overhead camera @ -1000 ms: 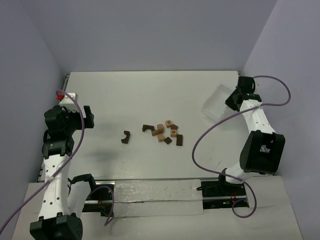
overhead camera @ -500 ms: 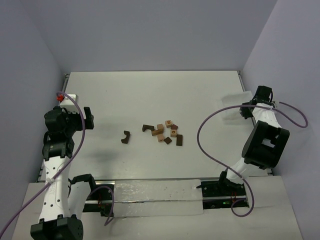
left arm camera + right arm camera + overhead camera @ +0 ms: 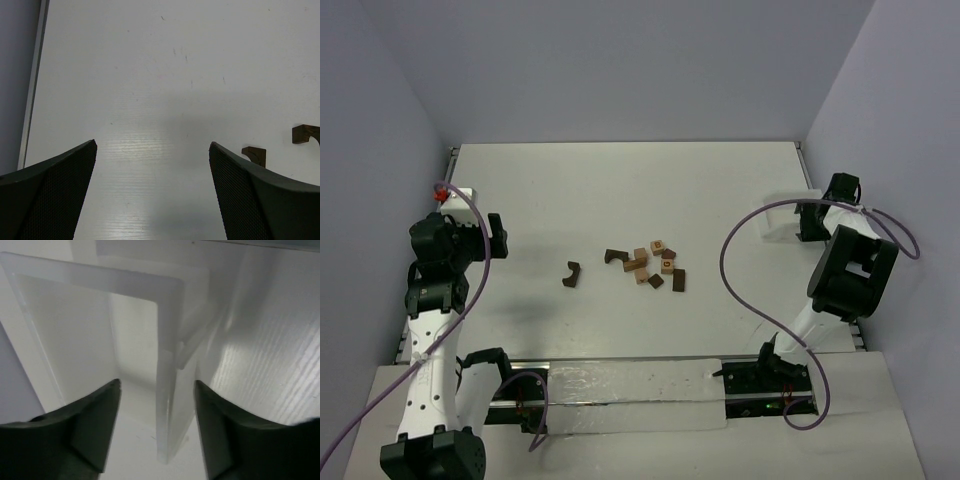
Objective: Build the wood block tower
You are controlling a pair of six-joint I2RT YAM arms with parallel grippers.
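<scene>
From my seat the left claw point(image 3: 152, 145) hangs over the left side of the tabletop point(image 3: 620, 190), its jaws spread wide and holding nothing, with bare surface showing between them. To its right lies a lone dark block point(image 3: 572, 273), a little notched piece that also shows at the right edge of the left wrist view, so the claw has to travel rightward and a touch toward me to reach it. As far as I can tell from above, its longer side runs roughly near-to-far, though it is too small to be sure. Further right, about mid-table, sits the cluster of wood blocks point(image 3: 648, 265), tan, reddish and dark pieces lying flat and bunched together, some touching. No tower stands yet, so I judge the build has not begun. At the far right edge the white tray point(image 3: 782, 216) rests well apart from the blocks, and the right claw point(image 3: 156, 382) sits at it. Its jaws are parted astride the tray's thin wall, with a gap showing on one side, so I read it as released rather than clenched. I reckon the left claw is better placed: it is free, and the lone block lies just off its right side.
</scene>
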